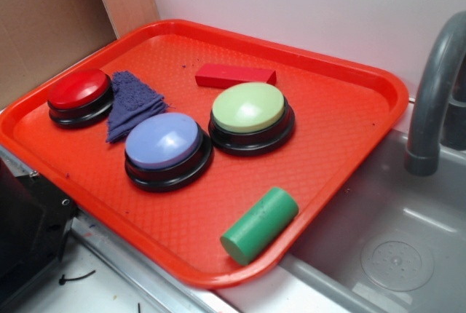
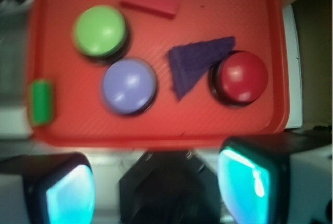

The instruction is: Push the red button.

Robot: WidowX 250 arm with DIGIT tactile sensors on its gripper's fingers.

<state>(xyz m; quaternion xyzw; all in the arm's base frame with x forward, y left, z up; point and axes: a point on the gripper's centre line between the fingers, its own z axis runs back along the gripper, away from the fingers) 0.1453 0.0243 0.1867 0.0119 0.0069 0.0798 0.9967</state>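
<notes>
The exterior view takes in the whole red tray [image 1: 378, 84] from one corner, along with a grey sink basin [image 1: 397, 255] and a grey faucet [image 1: 437, 94] just beside the tray's right edge; the wrist view shows only part of these, at its left edge. The wrist view instead looks straight down on the tray and shows the gripper [image 2: 156, 187], of which the exterior view shows only a bit at its top left corner. Its two fingers [image 2: 70, 193] stand wide apart at the bottom of that picture, short of the tray's near rim, with nothing between them.

The tray holds six things. The red button [image 1: 79, 89] sits near the tray's left corner in the exterior view; in the wrist view it lies at the right side [image 2: 242, 75]. A folded purple cloth [image 1: 129, 103] lies just beside it, and in the wrist view one tip of the cloth touches or overlaps the button's edge. The blue button [image 1: 164, 142] sits next to the cloth toward the tray's middle, and the green button [image 1: 250, 108] stands close beside the blue one. A flat red block [image 1: 234, 74] lies beyond the green button, near the far rim. A green cylinder [image 1: 260, 224] lies on its side at the tray's near-right edge, apart from the buttons; the wrist view is blurred and shows it only as a green patch at the left rim.
</notes>
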